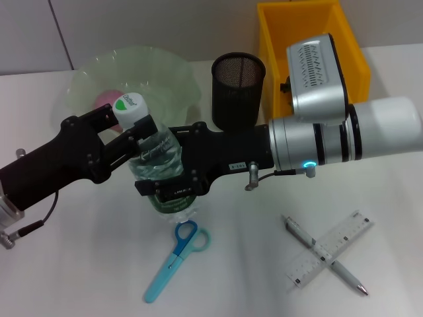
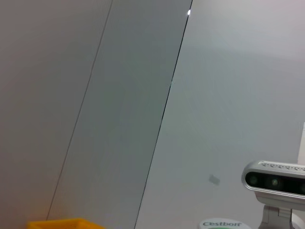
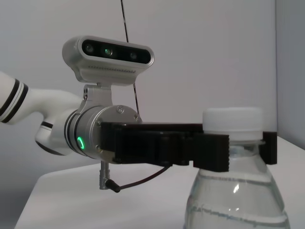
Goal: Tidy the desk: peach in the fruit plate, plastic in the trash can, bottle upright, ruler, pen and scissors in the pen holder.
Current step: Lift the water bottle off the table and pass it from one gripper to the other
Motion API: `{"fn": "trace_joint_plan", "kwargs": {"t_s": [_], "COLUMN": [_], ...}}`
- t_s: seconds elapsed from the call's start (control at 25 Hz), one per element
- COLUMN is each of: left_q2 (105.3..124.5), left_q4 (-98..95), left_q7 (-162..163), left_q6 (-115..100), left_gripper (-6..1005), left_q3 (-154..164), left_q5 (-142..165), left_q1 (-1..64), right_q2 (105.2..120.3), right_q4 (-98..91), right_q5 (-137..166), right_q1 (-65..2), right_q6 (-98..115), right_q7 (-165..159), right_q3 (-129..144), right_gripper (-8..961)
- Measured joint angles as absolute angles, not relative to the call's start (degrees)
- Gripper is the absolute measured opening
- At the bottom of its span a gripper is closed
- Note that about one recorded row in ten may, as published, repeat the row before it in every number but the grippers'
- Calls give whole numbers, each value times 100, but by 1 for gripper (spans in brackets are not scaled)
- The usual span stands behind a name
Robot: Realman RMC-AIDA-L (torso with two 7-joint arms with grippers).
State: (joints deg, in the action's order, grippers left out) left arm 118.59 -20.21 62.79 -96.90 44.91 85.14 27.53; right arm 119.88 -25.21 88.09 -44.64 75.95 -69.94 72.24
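You are looking at a water bottle [image 1: 155, 168] standing upright near the middle of the white desk [image 1: 79, 277], with its white and green cap [image 1: 131, 108] at the top. Your left gripper [image 1: 135, 139] is reaching in from the left and is clenching the bottle's neck just under the cap; the right wrist view is showing those black fingers [image 3: 212, 151] pressing on either side of the neck. Your right gripper [image 1: 173, 188] is coming in from the right and is wrapping the bottle's lower body, fingers closed against it. Just near of the bottle, blue scissors [image 1: 173, 259] are lying flat, handles toward the bottle's base area. To the near right, a silver pen [image 1: 324, 254] and a clear ruler [image 1: 330, 249] are lying crossed over each other. Far of the bottle, a black mesh pen holder [image 1: 238, 89] is standing upright, with a yellow bin [image 1: 350, 46] to its right and a pale green fruit plate [image 1: 162, 66] to its left, a pink peach [image 1: 106, 100] sitting inside.
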Motion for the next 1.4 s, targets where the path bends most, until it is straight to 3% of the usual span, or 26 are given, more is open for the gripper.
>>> {"fn": "trace_joint_plan", "kwargs": {"t_s": [1.4], "left_q2": [11839], "left_q4": [-2021], "left_q7": [6317], "left_q6": [-9726], "left_gripper": [443], "left_q3": [4526], "left_q5": [8486], "left_q1": [2737], "right_q2": [11979], "right_q4": [-2586], "right_q5": [8804], "right_q1": [-4423], "right_q6": [7500], "right_q7": [-6990], "right_q3": [7218], "right_gripper": [825]}}
